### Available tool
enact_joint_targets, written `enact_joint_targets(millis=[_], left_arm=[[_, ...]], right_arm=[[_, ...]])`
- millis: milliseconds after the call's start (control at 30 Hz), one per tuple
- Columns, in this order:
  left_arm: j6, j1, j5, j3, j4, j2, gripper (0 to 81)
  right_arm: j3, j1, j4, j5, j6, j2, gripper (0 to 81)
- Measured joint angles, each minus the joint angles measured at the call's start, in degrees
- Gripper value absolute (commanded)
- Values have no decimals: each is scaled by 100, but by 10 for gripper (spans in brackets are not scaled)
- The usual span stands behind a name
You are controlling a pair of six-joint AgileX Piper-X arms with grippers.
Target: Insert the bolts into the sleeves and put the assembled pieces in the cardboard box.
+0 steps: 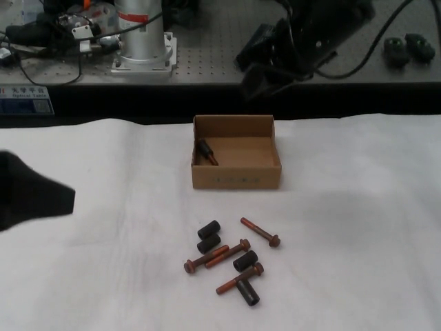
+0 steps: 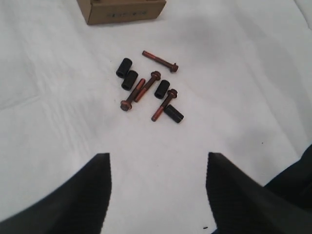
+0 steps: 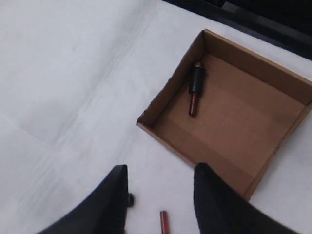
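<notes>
1. Right wrist view: the cardboard box [image 3: 168, 90] holds one assembled piece [image 3: 195, 85], lying along a side wall. The right gripper [image 3: 161, 168] is released, with nothing between its fingers.
2. Left wrist view: four loose bolts [image 2: 160, 61] and four sleeves [image 2: 129, 80] are clustered on the white cloth [image 2: 58, 107], near the box but apart from it. The left gripper [image 2: 158, 156] is released and holds nothing.
3. High view: the cloth extends widely on either side of the cluster.

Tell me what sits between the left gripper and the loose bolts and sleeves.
Nothing visible does. Bare white cloth lies between the left gripper and the pile of bolts and sleeves. The box past them is open-topped, so that way looks unobstructed too.
</notes>
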Motion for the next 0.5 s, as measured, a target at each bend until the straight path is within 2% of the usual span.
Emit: enact_joint_targets(millis=[100, 233, 267, 367, 400, 433, 500], left_arm=[[0, 0, 44, 277, -59, 0, 422], [0, 0, 78, 501, -187, 0, 422], [0, 0, 76, 569, -263, 0, 422], [0, 0, 76, 580, -401, 0, 422], [0, 0, 76, 580, -454, 0, 422], [0, 0, 76, 595, -519, 0, 422], [0, 0, 76, 595, -578, 0, 422]], right_arm=[[147, 81, 59, 41, -30, -222, 328], [926, 243, 102, 225, -61, -906, 328], [1561, 325, 53, 311, -61, -1351, 328], [2239, 400, -86, 375, -14, -1808, 328], [3069, 473, -322, 478, 107, -2308, 328], [3465, 514, -443, 534, 187, -2589, 328], [3874, 553, -598, 577, 284, -2875, 328]])
